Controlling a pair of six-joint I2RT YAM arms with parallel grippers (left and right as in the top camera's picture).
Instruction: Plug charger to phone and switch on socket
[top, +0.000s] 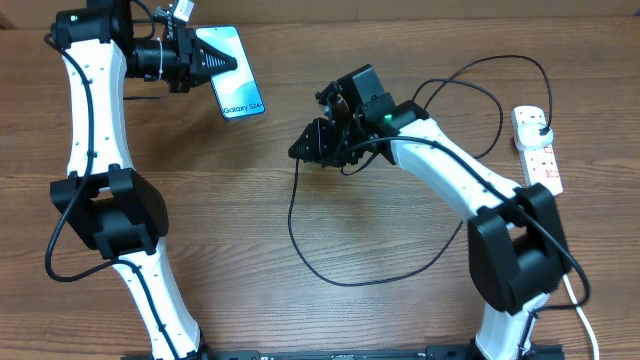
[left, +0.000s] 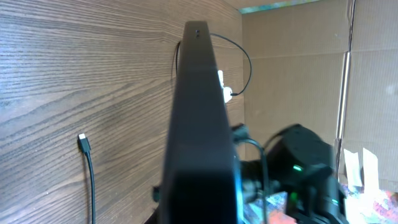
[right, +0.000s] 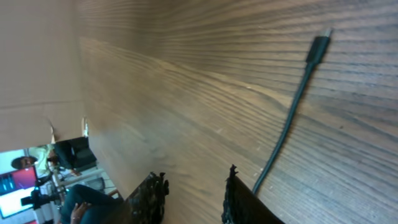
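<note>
black left pincer (top: 214, 62) gripping tilted phone (top: 240, 88), right pincer (top: 304, 146) parted by charger (top: 291, 215)

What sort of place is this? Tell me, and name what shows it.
Probably a robot test bench in a lab or workshop, not a home. A white-and-black left arm and right arm stand at one edge of a wooden table, and plain cardboard walls screen it off.

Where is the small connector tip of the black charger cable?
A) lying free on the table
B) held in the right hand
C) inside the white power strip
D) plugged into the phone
A: the connector tip lies loose on the wooden table, apart from the phone that the left hand holds.
</note>
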